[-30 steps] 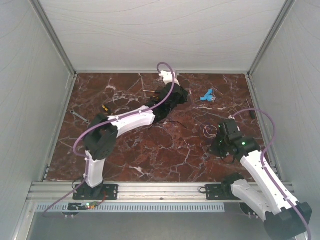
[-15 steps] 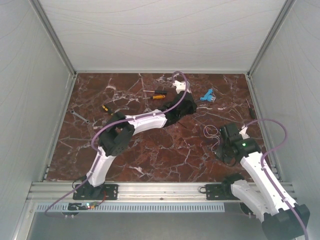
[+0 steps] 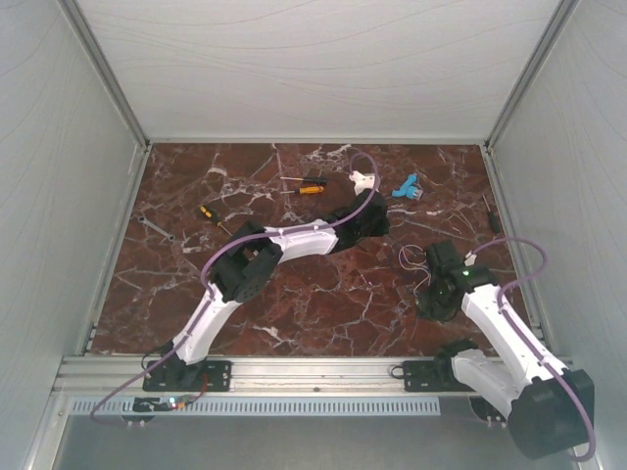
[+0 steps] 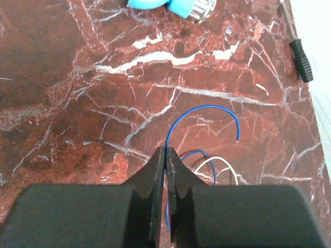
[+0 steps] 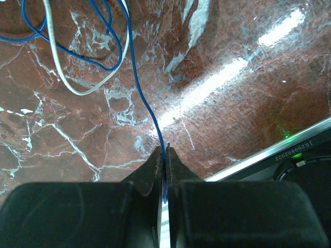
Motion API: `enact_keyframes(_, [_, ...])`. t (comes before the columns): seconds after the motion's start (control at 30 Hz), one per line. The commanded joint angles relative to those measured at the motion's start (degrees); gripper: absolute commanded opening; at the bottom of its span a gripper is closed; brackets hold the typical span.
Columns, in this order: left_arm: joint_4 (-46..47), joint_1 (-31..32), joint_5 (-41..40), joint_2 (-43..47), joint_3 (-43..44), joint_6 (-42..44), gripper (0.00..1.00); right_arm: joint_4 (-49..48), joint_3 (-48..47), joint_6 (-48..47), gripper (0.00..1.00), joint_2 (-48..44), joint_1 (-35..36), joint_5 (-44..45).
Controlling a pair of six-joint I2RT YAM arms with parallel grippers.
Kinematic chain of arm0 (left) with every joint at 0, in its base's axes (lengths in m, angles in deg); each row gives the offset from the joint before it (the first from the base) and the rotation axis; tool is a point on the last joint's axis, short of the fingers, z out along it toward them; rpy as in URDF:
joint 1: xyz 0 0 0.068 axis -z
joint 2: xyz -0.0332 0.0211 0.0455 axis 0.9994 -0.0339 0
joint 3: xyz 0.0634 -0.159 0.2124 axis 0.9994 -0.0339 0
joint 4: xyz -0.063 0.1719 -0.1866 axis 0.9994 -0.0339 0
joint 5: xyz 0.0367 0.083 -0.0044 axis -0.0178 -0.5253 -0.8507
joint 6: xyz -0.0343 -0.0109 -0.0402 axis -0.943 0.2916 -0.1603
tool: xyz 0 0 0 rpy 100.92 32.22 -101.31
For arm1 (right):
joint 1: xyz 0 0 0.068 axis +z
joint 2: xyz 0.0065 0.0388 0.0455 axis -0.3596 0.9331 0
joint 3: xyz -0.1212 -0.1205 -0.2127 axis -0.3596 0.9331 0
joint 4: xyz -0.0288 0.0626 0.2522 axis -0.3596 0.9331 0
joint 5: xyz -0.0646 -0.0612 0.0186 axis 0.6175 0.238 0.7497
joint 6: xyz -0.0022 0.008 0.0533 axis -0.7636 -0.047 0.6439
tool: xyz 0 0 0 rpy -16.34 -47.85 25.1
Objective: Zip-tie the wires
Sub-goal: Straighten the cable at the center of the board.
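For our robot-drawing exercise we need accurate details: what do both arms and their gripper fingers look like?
The left arm and right arm have white link shells joined by black joints. A lilac cable loops along each. A small green light glows near the right wrist. The fingers are matte black wedges tapering to narrow tips.

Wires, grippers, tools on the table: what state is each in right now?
wires: loose loops, no tie visible on them.
left gripper: shut on one blue wire.
right gripper: shut on one blue wire.
orange-handled screwdrivers: lying flat, untouched.
blue fitting: lying flat, untouched.
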Motion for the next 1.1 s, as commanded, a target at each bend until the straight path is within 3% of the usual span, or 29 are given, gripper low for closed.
enact_keyframes(0.0, [0.2, 0.4, 1.3, -2.2, 4.1, 0.5, 0.00, -3.6, 1.6, -0.5, 0.00, 1.6, -1.5, -1.9])
enact_keyframes(0.43, [-0.6, 0.4, 1.8, -4.2, 4.1, 1.4, 0.00, -6.7, 3.4, -5.5, 0.00, 6.8, -4.3, -7.4])
enact_keyframes(0.53, [0.2, 0.4, 1.3, -2.8, 1.7, 1.2, 0.00, -6.9, 3.5, -6.2, 0.06, 6.2, -4.3, -7.4])
enact_keyframes(0.77, [1.5, 0.3, 0.1, -0.4, -3.1, 1.8, 0.00, -6.3, 3.3, -6.2, 0.30, 3.0, -4.3, -6.0])
enact_keyframes(0.87, [2.0, 0.3, -1.1, 0.4, -4.2, 1.9, 0.00, -5.9, 3.0, -6.2, 0.47, 1.4, -4.3, -5.3])
enact_keyframes(1.0, [2.6, 0.3, -1.7, 0.2, -3.9, 2.9, 0.12, -5.1, 2.2, -6.7, 0.72, -0.4, -4.3, -4.3])
enact_keyframes(1.07, [2.5, 0.3, -1.8, 0.4, -3.6, 3.2, 0.19, -4.7, 1.7, -7.1, 0.80, -1.1, -4.3, -4.0])
